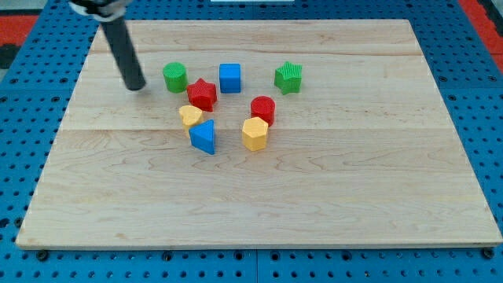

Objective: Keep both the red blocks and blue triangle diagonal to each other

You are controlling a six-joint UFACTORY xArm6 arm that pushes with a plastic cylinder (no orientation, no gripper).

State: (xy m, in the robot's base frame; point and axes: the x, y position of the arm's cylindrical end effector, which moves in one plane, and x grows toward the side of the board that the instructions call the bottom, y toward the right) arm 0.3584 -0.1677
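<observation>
No text, label, brand, number or sign can be read anywhere: none is seen on the wooden board (259, 196), on the coloured blocks, or on the blue perforated surface (31, 71) around it.

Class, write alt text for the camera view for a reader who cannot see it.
A dark rod's tip rests left of a cluster of eight blocks on a wooden board: blue triangle, red star, red cylinder, plus two green, two yellow and a blue cube.
</observation>
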